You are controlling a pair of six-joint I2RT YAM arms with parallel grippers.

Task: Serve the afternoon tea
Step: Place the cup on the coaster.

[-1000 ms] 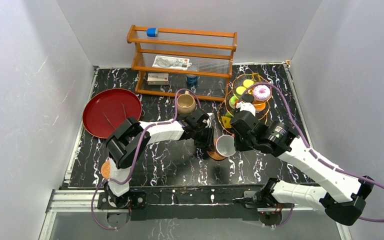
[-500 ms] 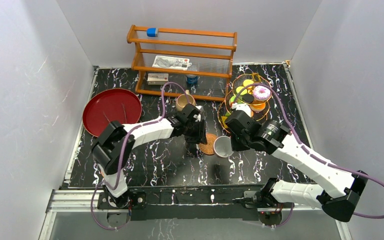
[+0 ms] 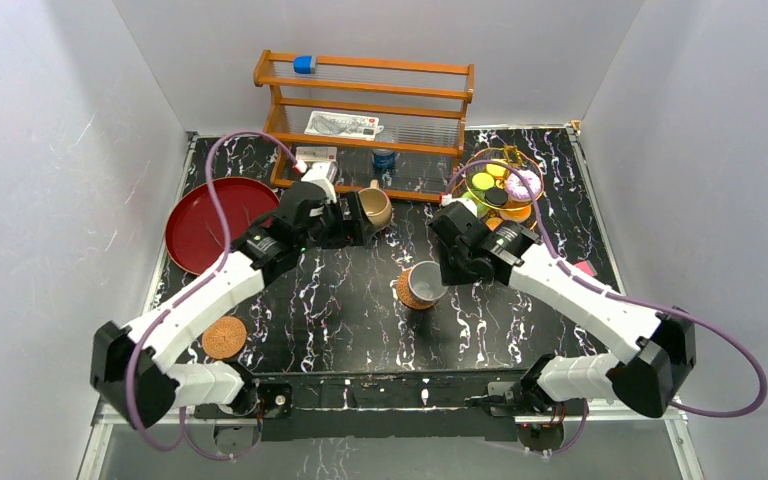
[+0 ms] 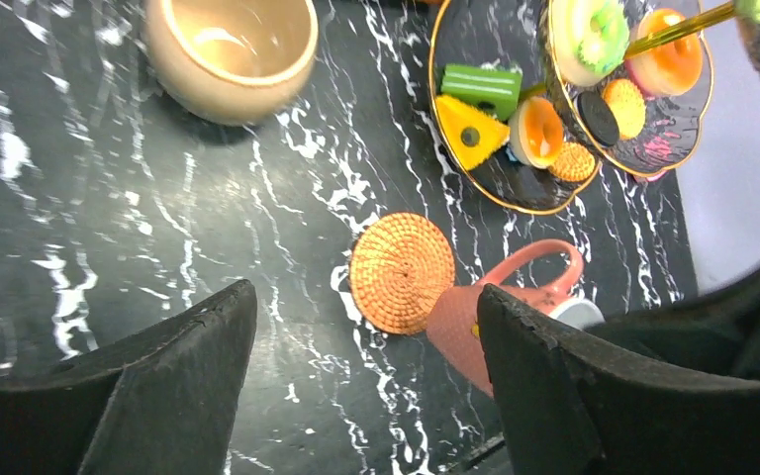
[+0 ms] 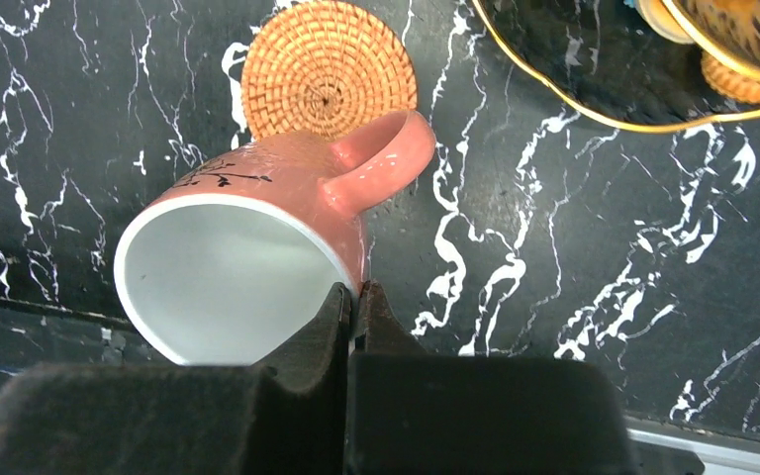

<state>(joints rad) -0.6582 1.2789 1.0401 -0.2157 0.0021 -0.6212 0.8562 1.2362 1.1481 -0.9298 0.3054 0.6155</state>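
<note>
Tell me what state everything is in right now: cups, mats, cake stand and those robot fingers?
Pink cup: empty, tilted, rim pinched by right fingers.
Tan mug: upright, empty.
Middle coaster: flat, at the cup's base.
Near coaster: flat, bare.
Tiered stand: upright, loaded with toy pastries.
Left fingers: open, holding nothing.

No writing can be read on anything.
</note>
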